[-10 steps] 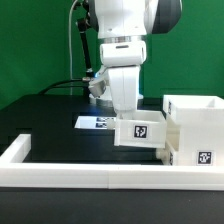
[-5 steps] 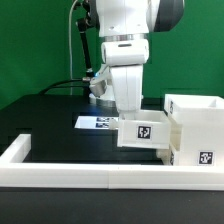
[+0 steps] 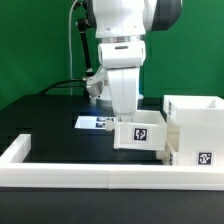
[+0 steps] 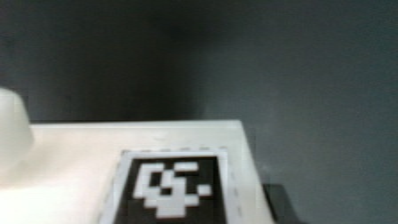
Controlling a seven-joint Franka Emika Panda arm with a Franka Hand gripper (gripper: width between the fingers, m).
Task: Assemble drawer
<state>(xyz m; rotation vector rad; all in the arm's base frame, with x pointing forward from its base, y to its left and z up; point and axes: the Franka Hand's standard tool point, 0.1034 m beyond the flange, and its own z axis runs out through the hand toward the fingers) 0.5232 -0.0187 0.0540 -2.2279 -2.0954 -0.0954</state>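
Jaws hidden behind tray box (image 3: pixel 139 133), opening indiscernible, casing (image 3: pixel 198 128) beside

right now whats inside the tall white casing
The casing is open at the top, and only its pale inner walls show near the rim. Its near wall hides the floor and lower part. A small tray box sits against its side, below the arm.
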